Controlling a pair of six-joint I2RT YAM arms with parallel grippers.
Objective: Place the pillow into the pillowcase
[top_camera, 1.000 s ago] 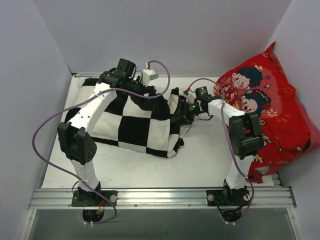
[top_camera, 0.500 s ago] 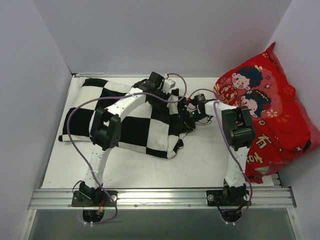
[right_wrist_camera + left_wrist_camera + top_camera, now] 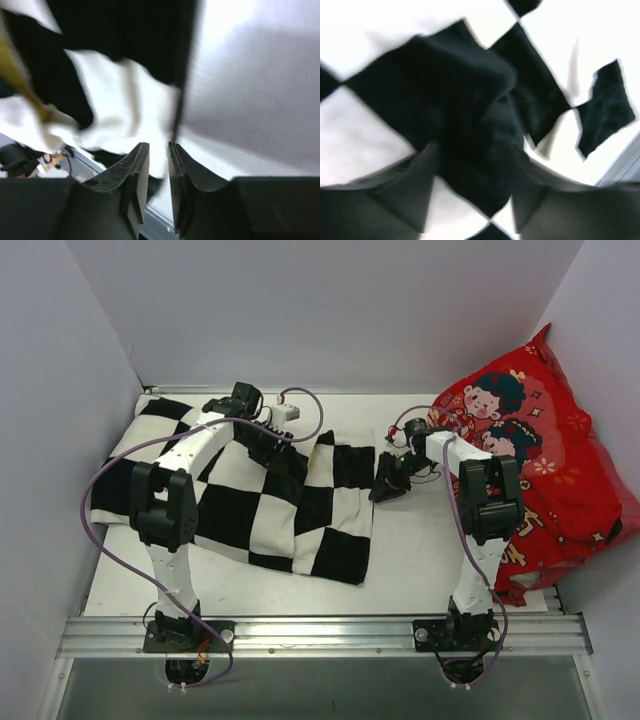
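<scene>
The black and white checkered pillowcase [image 3: 250,510] lies spread over the left and middle of the table. My left gripper [image 3: 268,445] is on its far part. In the left wrist view the gripper [image 3: 475,157] is partly open over a thick black fold of the pillowcase [image 3: 470,100]. My right gripper [image 3: 383,490] is at the case's right edge. In the right wrist view it [image 3: 158,146] is slightly open by the white edge of the pillowcase [image 3: 125,100]. The pillow's [image 3: 25,85] yellow band and cream cloth show at that view's left. From above the pillow is hidden.
The large red cartoon-printed cushion [image 3: 540,460] leans against the right wall behind my right arm. Grey walls close the left, back and right sides. A metal rail [image 3: 320,635] runs along the near table edge by the arm bases.
My left arm swung right toward the right gripper, then back left. The pillowcase has shifted left and spread flatter. My right gripper has shifted slightly right.
</scene>
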